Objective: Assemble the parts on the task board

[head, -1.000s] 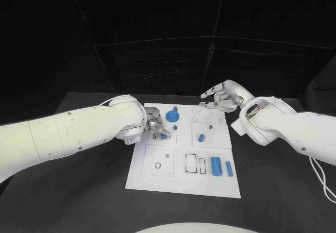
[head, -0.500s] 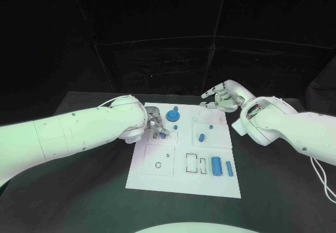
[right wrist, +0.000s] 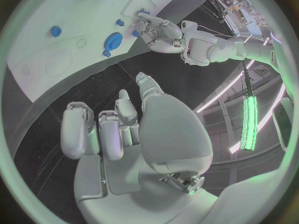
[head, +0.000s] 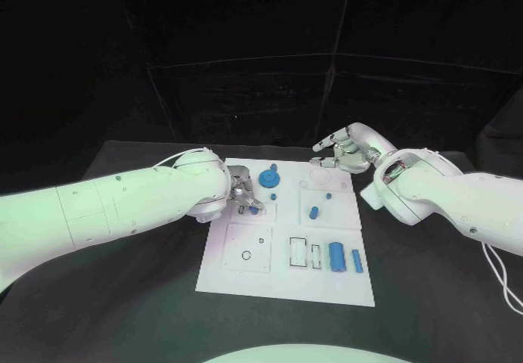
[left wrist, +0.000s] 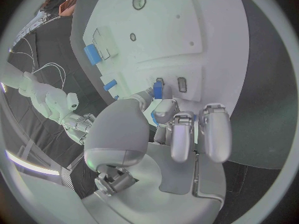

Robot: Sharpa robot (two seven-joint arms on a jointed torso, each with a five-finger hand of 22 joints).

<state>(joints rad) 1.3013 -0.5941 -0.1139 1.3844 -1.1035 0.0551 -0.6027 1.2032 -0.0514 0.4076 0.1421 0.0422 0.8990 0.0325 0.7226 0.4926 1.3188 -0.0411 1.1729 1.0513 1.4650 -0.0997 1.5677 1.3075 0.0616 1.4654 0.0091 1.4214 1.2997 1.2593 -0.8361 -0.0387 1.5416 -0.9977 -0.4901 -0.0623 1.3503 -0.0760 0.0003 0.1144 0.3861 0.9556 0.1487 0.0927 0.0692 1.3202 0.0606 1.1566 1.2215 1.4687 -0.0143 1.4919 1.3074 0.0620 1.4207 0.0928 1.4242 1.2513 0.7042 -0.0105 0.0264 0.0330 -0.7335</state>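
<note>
**Small blue peg pinched at the board's slots**

The left hand (head: 244, 194) sat low over the upper left of the white board (head: 234, 274), with its thumb and a fingertip pinched on a small blue peg (left wrist: 157, 89). In the left wrist view the peg stood right at a pair of narrow slots (left wrist: 181, 84), touching or nearly touching the board; whether it had entered a slot could not be told.

The peg looked like hard, light plastic, smooth enough to slip or twist in metal fingertips. It was probably best held by its long sides near the upper end, leaving the lower end free to go in.

Further right on the board lay a blue disc (head: 268, 179), a short blue stub (head: 314, 213) and two blue bars (head: 338, 259), all loose and apart.

The right hand (head: 345, 152) hung above the board's far right corner, fingers loosely curled and apart, holding nothing.
</note>
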